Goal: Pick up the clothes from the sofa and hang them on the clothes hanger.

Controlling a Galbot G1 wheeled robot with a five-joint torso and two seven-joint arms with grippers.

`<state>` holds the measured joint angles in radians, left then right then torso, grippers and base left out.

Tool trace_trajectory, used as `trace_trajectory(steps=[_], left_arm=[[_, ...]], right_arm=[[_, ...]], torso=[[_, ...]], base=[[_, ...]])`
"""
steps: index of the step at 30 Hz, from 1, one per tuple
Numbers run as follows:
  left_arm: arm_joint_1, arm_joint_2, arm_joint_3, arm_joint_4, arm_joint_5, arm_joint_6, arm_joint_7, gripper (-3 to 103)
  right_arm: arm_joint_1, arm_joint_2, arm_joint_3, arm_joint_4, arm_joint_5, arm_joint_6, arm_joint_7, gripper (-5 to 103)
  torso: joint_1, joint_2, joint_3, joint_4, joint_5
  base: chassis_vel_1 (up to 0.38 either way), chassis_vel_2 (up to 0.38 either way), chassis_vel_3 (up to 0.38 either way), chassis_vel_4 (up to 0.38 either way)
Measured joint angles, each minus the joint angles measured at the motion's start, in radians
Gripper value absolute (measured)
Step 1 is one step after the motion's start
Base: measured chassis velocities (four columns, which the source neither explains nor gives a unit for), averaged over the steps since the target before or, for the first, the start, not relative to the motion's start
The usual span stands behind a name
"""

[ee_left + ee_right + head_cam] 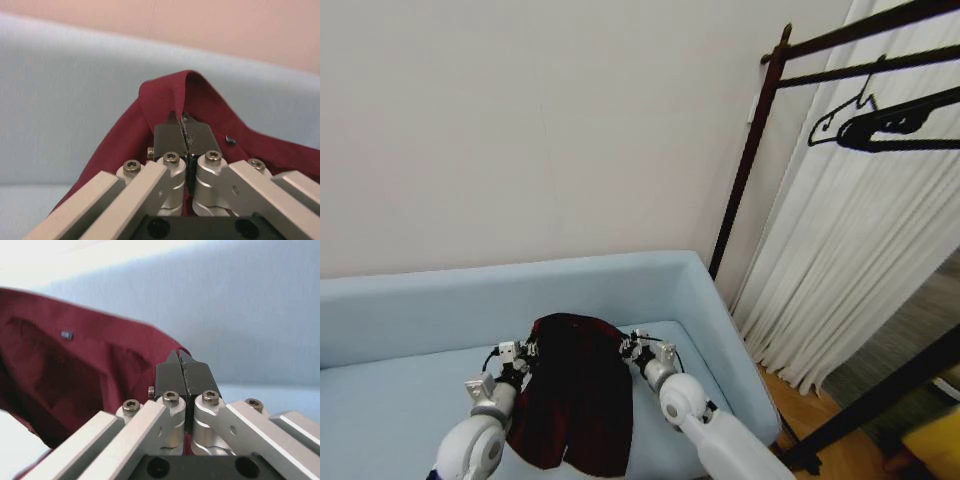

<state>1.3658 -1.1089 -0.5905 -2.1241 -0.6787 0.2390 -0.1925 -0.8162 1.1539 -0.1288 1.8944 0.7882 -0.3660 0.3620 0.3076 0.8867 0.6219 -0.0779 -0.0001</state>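
Observation:
A dark red garment (575, 395) hangs between my two grippers over the pale blue sofa (440, 300). My left gripper (532, 349) pinches its left upper edge; in the left wrist view the gripper (185, 126) is shut on a fold of the red cloth (165, 95). My right gripper (627, 347) holds the right upper edge; in the right wrist view the gripper (183, 365) is shut on the red cloth (75, 370). A black clothes hanger (890, 128) hangs from the dark rail (880, 28) at the upper right.
The rack's dark upright post (750, 150) stands just behind the sofa's right arm (720, 310). White curtains (860, 260) hang to the right of it. A bare wall (520, 120) rises behind the sofa. Wooden floor (790, 400) shows beside the sofa.

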Motion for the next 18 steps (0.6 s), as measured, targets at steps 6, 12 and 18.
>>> trace_trajectory(steps=[6,12,18], left_arm=[[-0.062,0.139,0.001,-0.098,-0.150,0.040,-0.099,0],[-0.109,0.266,-0.004,-0.168,-0.271,0.064,-0.150,0],[-0.147,0.356,-0.046,-0.217,-0.358,0.067,-0.181,0]], right_arm=[[0.121,-0.049,-0.020,0.065,0.080,-0.017,0.028,0],[0.271,-0.100,-0.064,0.092,0.171,-0.028,0.062,0],[0.388,-0.157,-0.076,0.132,0.255,-0.045,0.082,0]], torso=[[0.000,0.000,0.000,0.0000,0.0001],[0.000,0.000,0.000,0.0000,0.0000],[0.000,0.000,0.000,0.0001,-0.0001]], base=[[0.000,0.000,0.000,0.000],[0.000,0.000,0.000,0.000],[0.000,0.000,0.000,0.000]])
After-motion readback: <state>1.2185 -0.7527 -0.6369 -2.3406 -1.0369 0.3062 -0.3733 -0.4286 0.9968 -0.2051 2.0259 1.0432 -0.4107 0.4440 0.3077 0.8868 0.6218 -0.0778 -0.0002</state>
